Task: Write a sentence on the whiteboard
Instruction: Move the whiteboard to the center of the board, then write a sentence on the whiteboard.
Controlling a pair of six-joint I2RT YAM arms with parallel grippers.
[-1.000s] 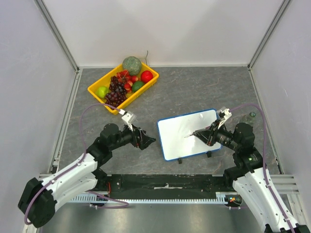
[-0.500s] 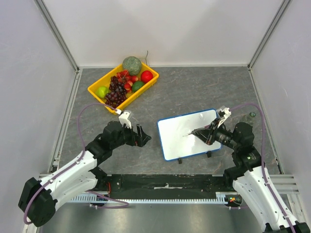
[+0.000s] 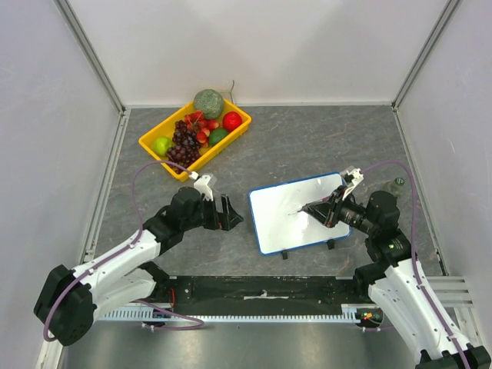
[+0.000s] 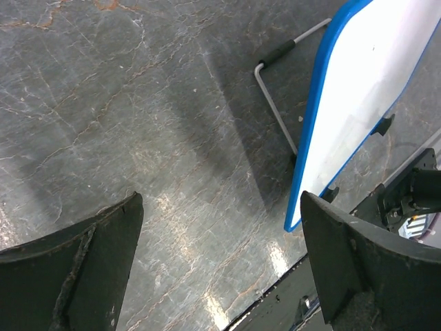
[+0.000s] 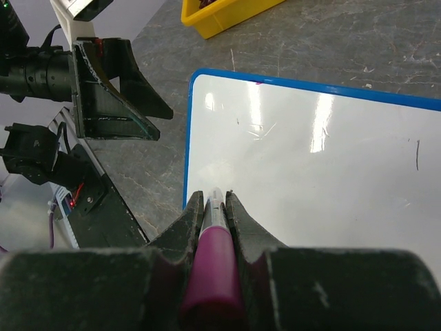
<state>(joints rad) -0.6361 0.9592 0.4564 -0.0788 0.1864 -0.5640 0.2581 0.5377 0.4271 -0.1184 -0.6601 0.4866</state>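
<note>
My right gripper (image 5: 215, 198) keeps its jaws clamped on a pink marker (image 5: 211, 255); whether the tip touches the whiteboard (image 3: 280, 223) I cannot tell. The board stands centre-right on the counter (image 3: 307, 146). My left gripper (image 3: 229, 213), jaws apart, is just beside its left rim. Far left sits a yellow tray (image 3: 160, 158) of fruit.

Whiteboard (image 3: 288, 219): white face, thin blue rim, rounded corners. Propped tilted on wire stand (image 4: 275, 103), black feet, on desk (image 3: 307, 146). Between left fingers (image 3: 225, 209) and right fingers (image 3: 327, 214). Left fingers apart from left rim, right fingers above right half. Short dark stroke (image 5: 417, 154) on face.
</note>
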